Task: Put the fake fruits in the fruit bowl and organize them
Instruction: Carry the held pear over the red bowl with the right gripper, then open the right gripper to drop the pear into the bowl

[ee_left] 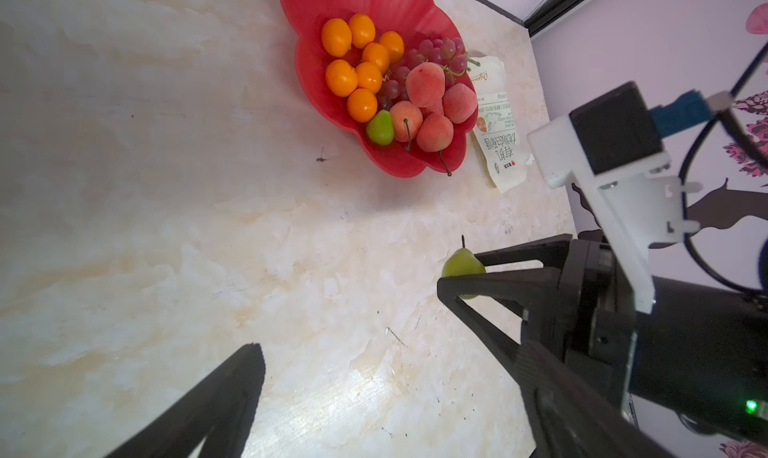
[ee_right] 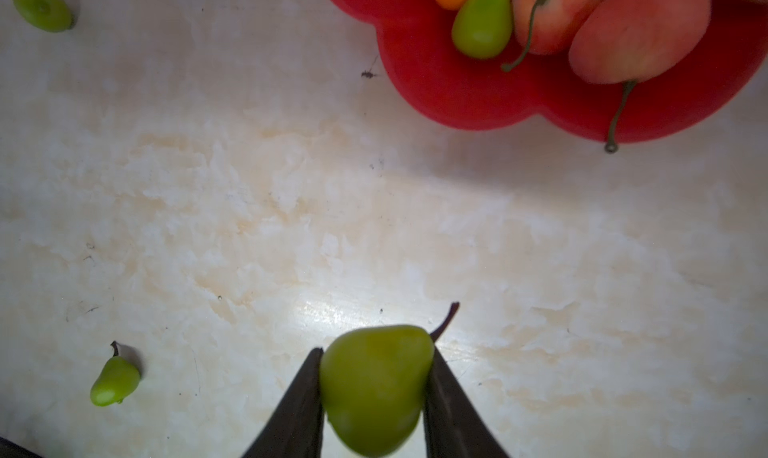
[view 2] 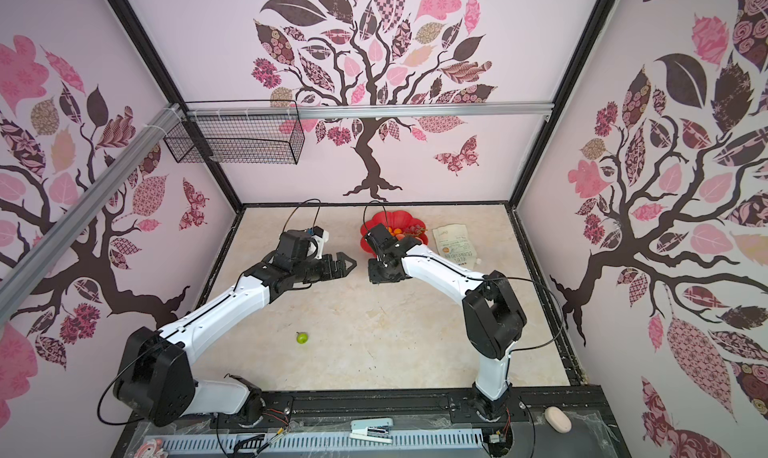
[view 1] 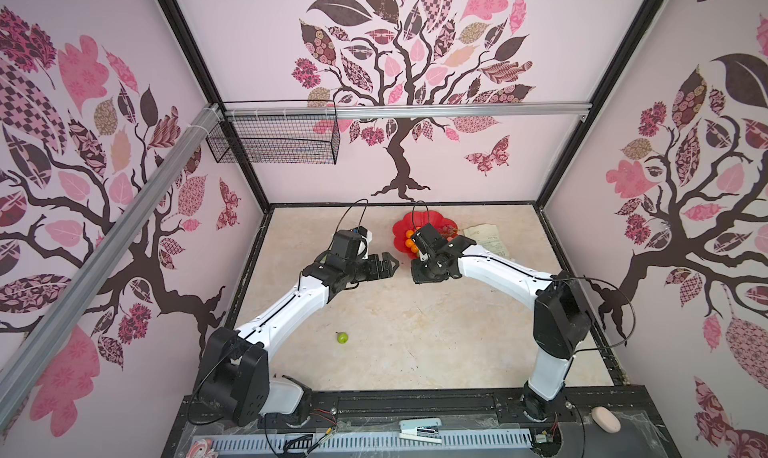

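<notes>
While a green pear [ee_right: 376, 389] is pinched by the right hand [ee_right: 376, 352] at the right wrist view's lower middle, the fruit bowl [ee_right: 478, 99], filled with fruits [ee_right: 640, 32], is seen at upper right. The left hand [view 1: 392, 265] is spread wide over the tabletop [view 1: 415, 331].

Fruit bowl [view 1: 405, 223] partly behind the right arm [view 1: 498, 265]; gripped pear [ee_right: 376, 389] blurred up close.

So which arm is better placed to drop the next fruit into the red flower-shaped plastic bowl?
Right. The right gripper is shut on a small green plastic pear, with the red flower-shaped bowl close by. The left gripper hangs open and empty.
</notes>
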Controlling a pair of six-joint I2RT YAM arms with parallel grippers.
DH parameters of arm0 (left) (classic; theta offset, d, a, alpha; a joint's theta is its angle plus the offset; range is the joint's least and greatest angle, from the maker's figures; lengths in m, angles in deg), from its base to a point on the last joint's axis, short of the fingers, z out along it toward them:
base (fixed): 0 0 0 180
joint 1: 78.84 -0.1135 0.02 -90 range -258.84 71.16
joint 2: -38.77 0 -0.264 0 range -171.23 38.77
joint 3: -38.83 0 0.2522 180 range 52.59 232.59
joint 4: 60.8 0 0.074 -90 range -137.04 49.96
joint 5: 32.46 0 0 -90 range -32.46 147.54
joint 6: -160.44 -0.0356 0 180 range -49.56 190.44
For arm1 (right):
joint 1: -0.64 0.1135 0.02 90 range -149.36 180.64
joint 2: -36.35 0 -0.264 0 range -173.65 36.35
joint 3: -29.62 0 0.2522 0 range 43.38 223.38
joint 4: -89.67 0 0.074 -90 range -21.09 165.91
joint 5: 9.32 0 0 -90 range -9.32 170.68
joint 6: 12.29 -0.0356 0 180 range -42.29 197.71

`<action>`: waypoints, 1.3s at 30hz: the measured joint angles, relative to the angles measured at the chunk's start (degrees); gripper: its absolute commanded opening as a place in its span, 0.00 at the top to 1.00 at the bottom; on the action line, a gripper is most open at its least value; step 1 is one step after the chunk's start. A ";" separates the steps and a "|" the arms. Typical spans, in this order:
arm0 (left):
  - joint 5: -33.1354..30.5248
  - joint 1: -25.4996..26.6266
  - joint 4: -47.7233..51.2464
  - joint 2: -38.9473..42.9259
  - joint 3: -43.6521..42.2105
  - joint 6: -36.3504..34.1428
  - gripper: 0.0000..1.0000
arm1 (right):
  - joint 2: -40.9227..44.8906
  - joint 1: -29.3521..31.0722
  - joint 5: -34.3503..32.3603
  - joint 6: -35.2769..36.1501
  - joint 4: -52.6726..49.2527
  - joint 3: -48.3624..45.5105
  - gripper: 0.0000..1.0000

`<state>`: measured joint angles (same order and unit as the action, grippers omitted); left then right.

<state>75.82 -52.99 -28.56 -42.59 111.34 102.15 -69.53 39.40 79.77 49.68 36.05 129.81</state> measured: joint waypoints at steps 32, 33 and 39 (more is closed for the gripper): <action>2.99 -0.85 -3.15 -12.46 8.55 4.17 0.02 | -31.32 -8.46 -1.97 6.45 -10.86 38.27 0.61; 2.99 -0.85 -3.15 -12.46 8.55 4.22 0.02 | -31.65 -8.50 -1.84 6.47 -11.10 38.66 0.61; 2.99 -0.85 -3.17 -12.46 8.55 4.28 0.02 | -32.74 -8.87 -0.87 6.64 -12.20 39.65 0.59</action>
<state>78.82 -53.84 -31.73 -55.05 119.88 106.43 -102.27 30.53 78.90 56.32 23.86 169.46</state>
